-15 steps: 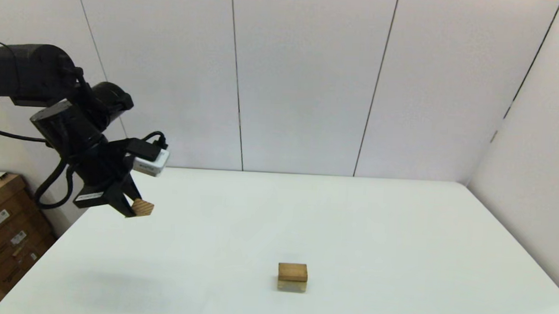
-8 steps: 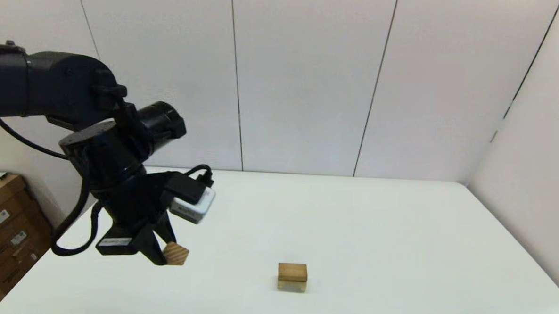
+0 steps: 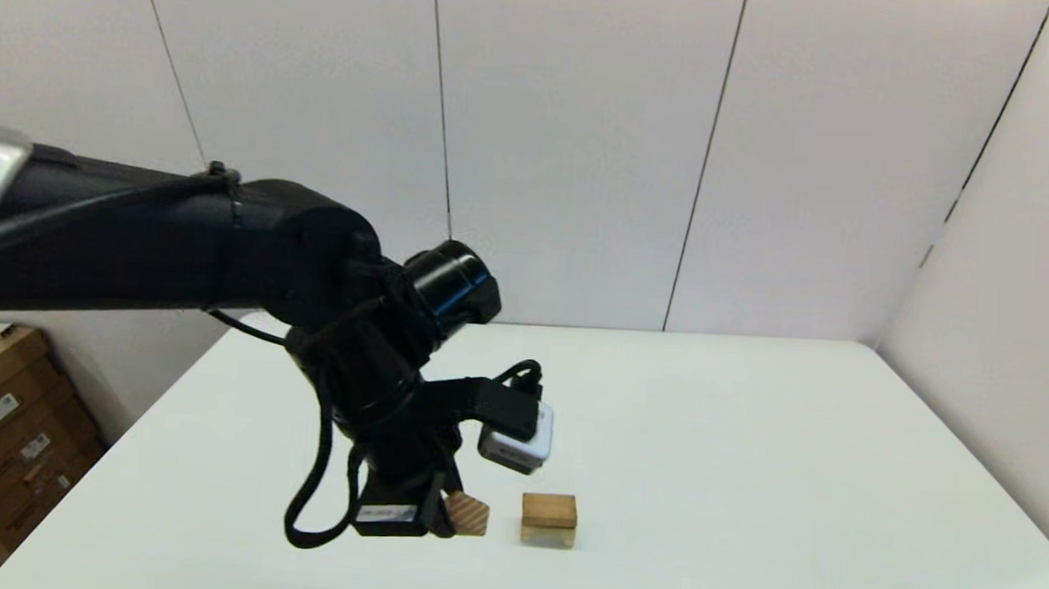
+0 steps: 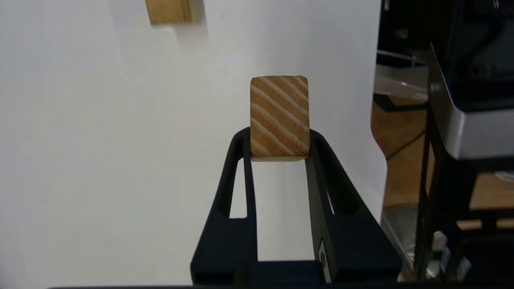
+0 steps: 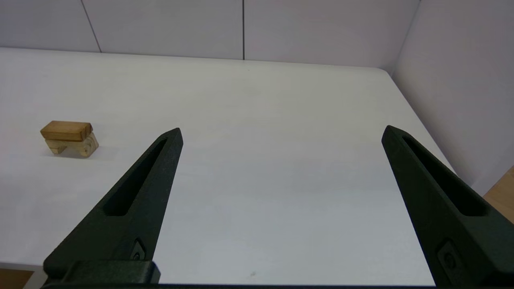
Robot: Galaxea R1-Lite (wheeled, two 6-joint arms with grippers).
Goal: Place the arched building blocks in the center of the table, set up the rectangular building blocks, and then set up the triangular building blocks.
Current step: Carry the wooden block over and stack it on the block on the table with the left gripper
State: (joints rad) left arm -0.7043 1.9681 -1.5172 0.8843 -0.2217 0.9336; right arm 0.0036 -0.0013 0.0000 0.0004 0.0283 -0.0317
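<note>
Higher than the stacked blocks (image 3: 548, 519), left jaws clamp triangular block (image 3: 467, 513), striped end camera-facing.

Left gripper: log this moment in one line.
left gripper shut on triangle | higher than stack | rectangle on arch | right gripper open, idle

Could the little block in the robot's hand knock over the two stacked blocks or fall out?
Maybe. The left gripper hangs higher than the stack, but a sideways nudge lower down could push the oblong block off the arched block. The jaws grip only the lower part of the triangle block, so it could twist or slip. The stack's top looks narrow, so an off-centre drop might let it slide off onto the table.
</note>
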